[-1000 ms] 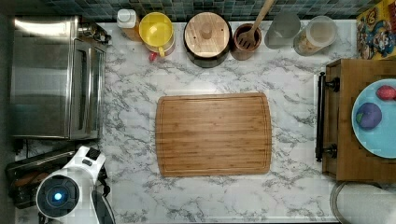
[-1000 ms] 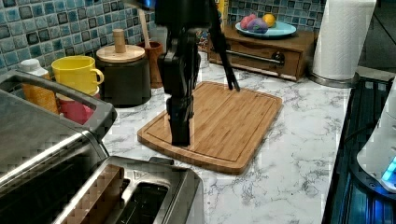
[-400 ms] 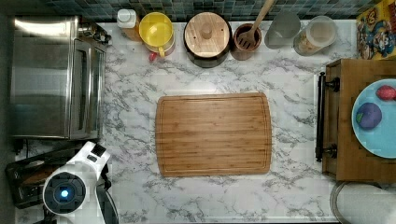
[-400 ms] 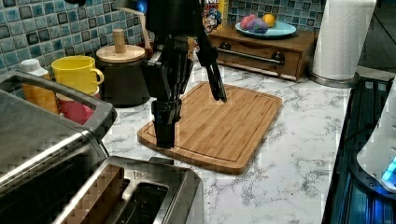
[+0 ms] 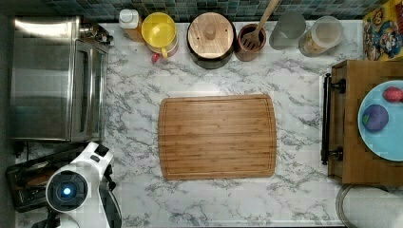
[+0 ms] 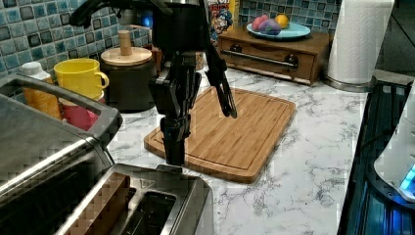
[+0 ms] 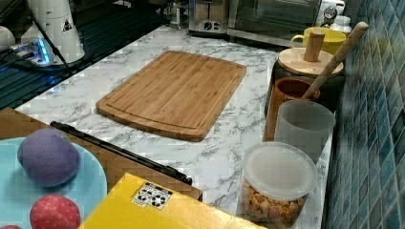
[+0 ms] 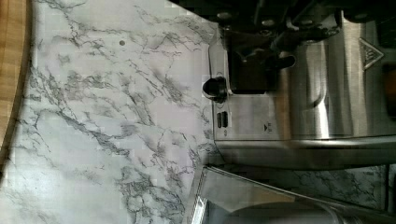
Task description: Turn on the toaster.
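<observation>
The toaster (image 6: 193,198), shiny steel with two long slots, stands at the left view's bottom left. In the top view it (image 5: 23,183) lies at the lower left, partly under the arm's white wrist (image 5: 66,190). My gripper (image 6: 174,155) points straight down, shut with nothing in it. Its tip hangs just above the toaster's end that faces the cutting board. In the wrist view that end (image 8: 299,112) shows a black knob (image 8: 214,88) and small buttons, with dark gripper parts over the toaster's steel.
A bamboo cutting board (image 5: 216,137) lies mid-counter, right beside the gripper. The big toaster oven (image 5: 52,78) stands next to the toaster. A yellow mug (image 5: 159,28) and a lidded canister (image 5: 210,31) line the back wall. A wooden drawer box (image 5: 347,123) carries a blue plate.
The gripper has moved off the cutting board's corner toward the toaster, to the left view's left and lower. It stays shut.
</observation>
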You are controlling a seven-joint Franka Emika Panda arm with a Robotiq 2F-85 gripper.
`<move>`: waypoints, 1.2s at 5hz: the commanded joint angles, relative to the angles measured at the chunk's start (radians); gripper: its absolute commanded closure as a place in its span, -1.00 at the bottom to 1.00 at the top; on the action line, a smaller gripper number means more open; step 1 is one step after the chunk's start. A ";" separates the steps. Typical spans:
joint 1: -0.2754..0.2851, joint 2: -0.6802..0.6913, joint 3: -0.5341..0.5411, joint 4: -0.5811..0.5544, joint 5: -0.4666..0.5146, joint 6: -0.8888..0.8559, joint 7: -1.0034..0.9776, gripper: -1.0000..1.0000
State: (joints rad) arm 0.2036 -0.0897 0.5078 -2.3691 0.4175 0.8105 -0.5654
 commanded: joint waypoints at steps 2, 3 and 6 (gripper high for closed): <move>-0.005 0.196 -0.003 0.179 -0.167 -0.020 0.198 1.00; 0.021 0.291 -0.020 0.198 -0.226 -0.035 0.253 1.00; 0.033 0.381 -0.032 0.034 -0.254 0.019 0.249 1.00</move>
State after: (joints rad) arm 0.2123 0.2013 0.4871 -2.1953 0.2257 0.7544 -0.2935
